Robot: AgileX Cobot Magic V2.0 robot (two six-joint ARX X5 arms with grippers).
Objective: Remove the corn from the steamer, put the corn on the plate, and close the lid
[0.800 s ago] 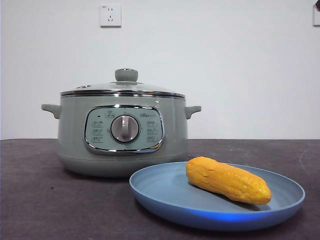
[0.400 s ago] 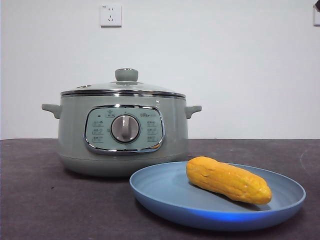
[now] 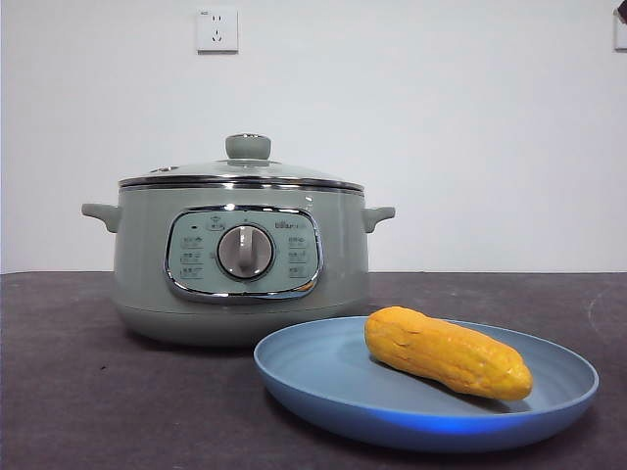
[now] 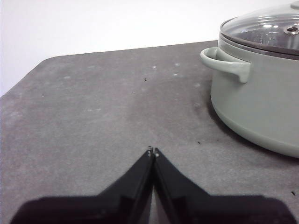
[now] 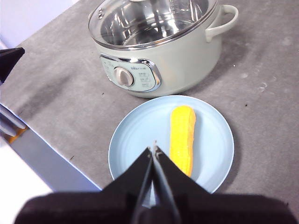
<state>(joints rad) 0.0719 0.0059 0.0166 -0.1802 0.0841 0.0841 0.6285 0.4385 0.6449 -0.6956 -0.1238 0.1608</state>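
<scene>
The yellow-orange corn (image 3: 448, 352) lies on the light-blue plate (image 3: 323, 387) at the front right; it also shows in the right wrist view (image 5: 182, 138) on the plate (image 5: 135, 140). The sage-green steamer (image 3: 240, 269) stands behind and to the left, with the glass lid (image 3: 240, 171) seated on its rim. The lid (image 5: 149, 21) is on the steamer (image 5: 187, 65) in the right wrist view too. My right gripper (image 5: 153, 149) is shut and empty, high above the plate. My left gripper (image 4: 152, 151) is shut and empty over bare table, beside the steamer (image 4: 257, 102).
A white wall socket (image 3: 217, 29) is on the wall behind. The dark grey table (image 4: 93, 107) runs out to a rounded far corner in the left wrist view. The table's front edge (image 5: 51, 154) is near the plate.
</scene>
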